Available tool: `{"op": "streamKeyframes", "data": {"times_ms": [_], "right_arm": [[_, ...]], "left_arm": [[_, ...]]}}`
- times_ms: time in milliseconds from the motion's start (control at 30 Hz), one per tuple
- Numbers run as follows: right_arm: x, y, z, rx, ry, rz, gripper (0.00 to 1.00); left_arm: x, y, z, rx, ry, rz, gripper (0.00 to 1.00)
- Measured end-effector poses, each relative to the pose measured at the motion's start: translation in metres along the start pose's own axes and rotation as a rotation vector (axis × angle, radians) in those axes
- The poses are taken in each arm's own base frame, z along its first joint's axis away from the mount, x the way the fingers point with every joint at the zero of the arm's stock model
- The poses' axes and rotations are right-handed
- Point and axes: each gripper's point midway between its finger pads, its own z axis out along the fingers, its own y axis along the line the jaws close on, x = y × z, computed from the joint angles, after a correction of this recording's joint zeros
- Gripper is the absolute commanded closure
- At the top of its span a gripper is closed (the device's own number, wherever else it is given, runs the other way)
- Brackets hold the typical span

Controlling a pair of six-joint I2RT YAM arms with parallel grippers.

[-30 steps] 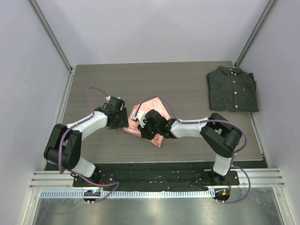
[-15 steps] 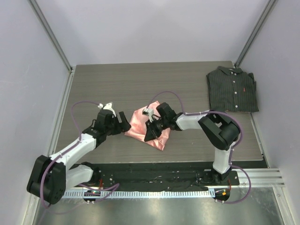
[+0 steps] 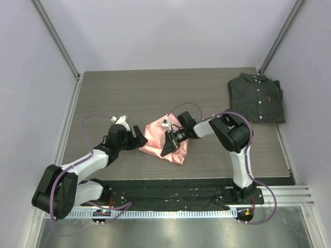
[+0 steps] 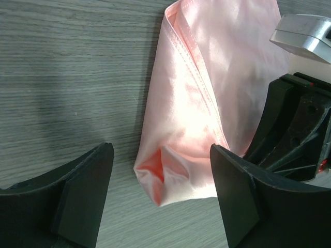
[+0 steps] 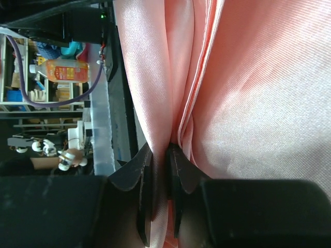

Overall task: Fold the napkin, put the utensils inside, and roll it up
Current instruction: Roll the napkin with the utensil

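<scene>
The salmon-pink napkin (image 3: 155, 135) lies bunched and folded over on the table, mid-front. My right gripper (image 3: 169, 146) is on its right part, shut on a fold of the cloth; in the right wrist view the satin napkin (image 5: 258, 103) runs pinched between the two dark fingers of the right gripper (image 5: 159, 155). My left gripper (image 3: 139, 136) stands open just left of the napkin. In the left wrist view the left gripper (image 4: 161, 160) has the napkin's (image 4: 191, 98) puffed corner between its wide-apart fingers, touching neither. No utensils are in sight.
A dark pinstriped folded shirt (image 3: 257, 98) lies at the back right of the wooden table (image 3: 155, 95). White walls with metal posts close in the sides and back. The right gripper's black body (image 4: 295, 129) sits close beside my left fingers.
My left gripper has opened a little wider by the napkin's left edge. The right arm has swung its elbow towards the back while still gripping the cloth.
</scene>
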Motion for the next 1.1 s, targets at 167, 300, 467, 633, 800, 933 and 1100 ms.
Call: {"op": "streamKeyframes", "data": {"times_ms": [167,300,467,633,800,933,1100], "right_arm": [[-0.001,0.001,-0.001,-0.021,0.006,0.040,0.78],[-0.002,0.001,-0.001,-0.034,0.010,0.078,0.79],[-0.003,0.001,-0.003,-0.045,0.013,0.113,0.78],[-0.004,0.001,-0.003,-0.044,0.013,0.115,0.76],[-0.005,-0.001,-0.003,-0.024,0.007,0.115,0.73],[-0.005,-0.001,-0.004,0.001,0.006,0.122,0.61],[-0.011,0.005,-0.015,0.114,-0.018,0.076,0.47]], "left_arm": [[0.003,0.004,0.011,-0.003,0.004,-0.002,0.33],[0.005,0.003,0.020,0.008,0.006,-0.005,0.44],[0.006,0.003,0.025,0.017,0.008,-0.011,0.59],[0.009,0.005,0.027,0.011,0.018,-0.022,0.76],[0.012,0.006,0.030,0.006,0.037,-0.019,0.95],[0.012,0.006,0.031,0.001,0.051,-0.005,1.00],[0.011,0.004,0.034,-0.013,0.099,0.013,1.00]]}}
